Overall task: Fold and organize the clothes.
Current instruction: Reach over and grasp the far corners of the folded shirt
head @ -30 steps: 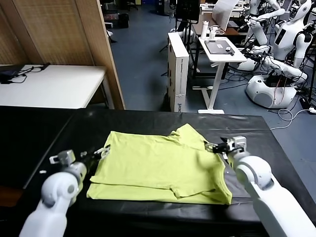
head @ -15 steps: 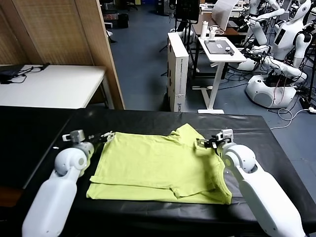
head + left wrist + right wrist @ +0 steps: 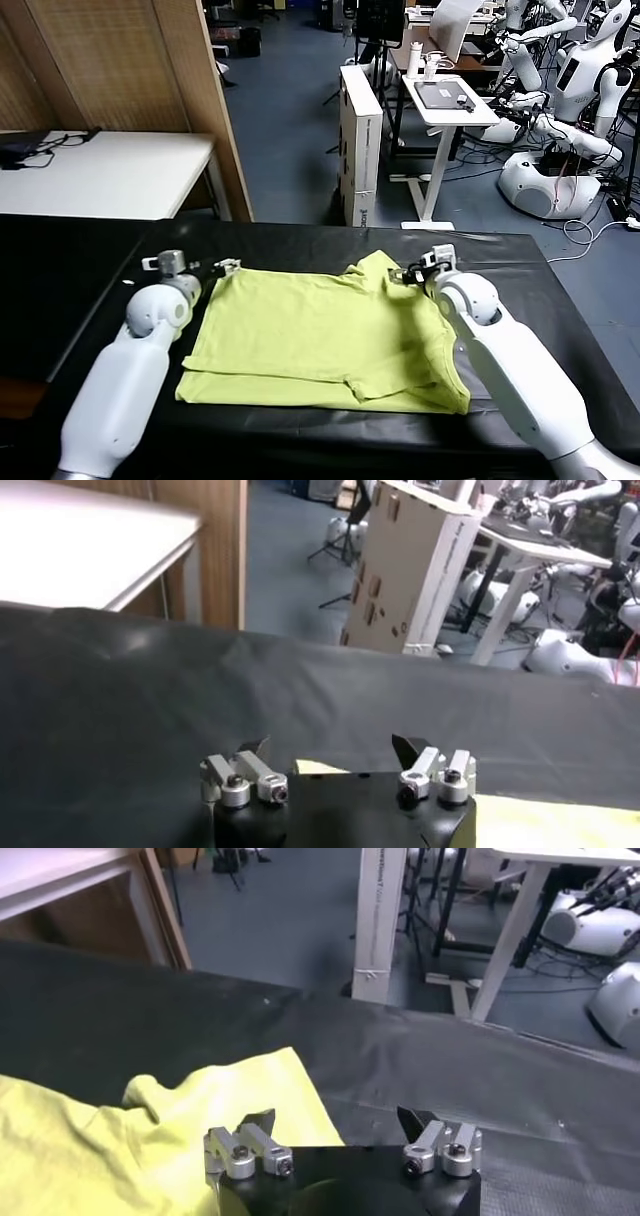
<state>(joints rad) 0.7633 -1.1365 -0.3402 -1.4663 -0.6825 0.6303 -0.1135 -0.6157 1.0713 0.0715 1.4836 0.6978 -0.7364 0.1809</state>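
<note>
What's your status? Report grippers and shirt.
Left gripper open at shirt's far left corner. Right gripper open over the far right sleeve. Shirt flat on table, ungrasped. Nothing in the way.

Black table (image 3: 300, 245), white desk (image 3: 100, 170), blue floor (image 3: 285, 120)

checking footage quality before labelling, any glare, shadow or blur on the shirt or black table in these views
Head view: even light, the T-shirt sharp, soft shadow under the right arm, the table matte with no glare. Left wrist view: a pale sheen across the black cover, the left claw open and sharp, the background soft. Right wrist view: the right claw open, shirt folds clear, the floor beyond slightly blurred.
</note>
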